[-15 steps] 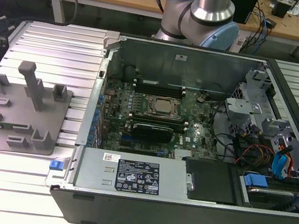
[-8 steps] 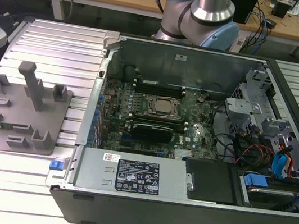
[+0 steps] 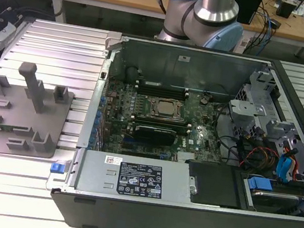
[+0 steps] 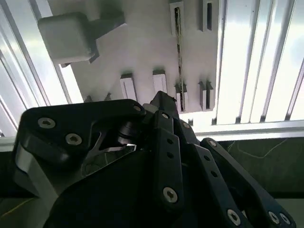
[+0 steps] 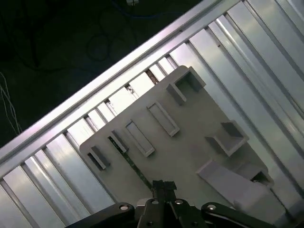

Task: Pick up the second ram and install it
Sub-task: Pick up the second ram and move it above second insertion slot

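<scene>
End effector [image 5: 164, 186]: mine is clenched, hovering over the grey holder plate [image 3: 17, 127].
Second ram [image 4: 179, 52]: on edge in a plate slot, one end just beside my end effector.

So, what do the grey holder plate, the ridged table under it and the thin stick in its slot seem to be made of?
Holder plate: probably plastic, matt grey, no shine, chunky moulded pegs. Table: likely aluminium, silvery ribbed profiles with bright glare. Thin stick: looks like circuit board, dark greenish edge; seen edge-on, so not certain.
</scene>
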{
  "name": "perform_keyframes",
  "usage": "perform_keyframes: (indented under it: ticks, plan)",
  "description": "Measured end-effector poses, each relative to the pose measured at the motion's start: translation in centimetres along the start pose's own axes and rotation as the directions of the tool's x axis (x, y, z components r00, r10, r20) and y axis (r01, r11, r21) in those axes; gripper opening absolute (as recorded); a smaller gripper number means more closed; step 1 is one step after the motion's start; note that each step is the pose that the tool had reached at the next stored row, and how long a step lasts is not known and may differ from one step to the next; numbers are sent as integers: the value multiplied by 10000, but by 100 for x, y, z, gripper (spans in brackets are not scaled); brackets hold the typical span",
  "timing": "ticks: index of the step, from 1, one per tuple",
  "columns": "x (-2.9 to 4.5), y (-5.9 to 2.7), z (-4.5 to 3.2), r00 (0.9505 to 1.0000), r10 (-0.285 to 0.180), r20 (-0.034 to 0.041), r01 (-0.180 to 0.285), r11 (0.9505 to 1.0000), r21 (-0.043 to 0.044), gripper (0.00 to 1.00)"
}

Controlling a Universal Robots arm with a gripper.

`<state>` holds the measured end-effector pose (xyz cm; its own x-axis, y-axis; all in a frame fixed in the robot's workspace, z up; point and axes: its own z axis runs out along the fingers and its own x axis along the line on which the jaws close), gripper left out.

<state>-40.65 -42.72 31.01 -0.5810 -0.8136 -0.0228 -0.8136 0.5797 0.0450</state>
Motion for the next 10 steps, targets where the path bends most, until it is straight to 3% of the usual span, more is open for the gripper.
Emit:
perform_keyframes:
  ticks: [1, 3, 6, 10]
  plan:
    - [0, 0, 5, 9981, -615, -27, 615, 9981, -15, 8]
    - [0, -1, 10, 9908, -1351, -58, 1351, 9908, -35, 8]
    - [0, -1, 15, 9798, -1996, -85, 1995, 9799, -55, 8]
    - [1, -2, 22, 9559, -2934, -122, 2933, 9560, -87, 8]
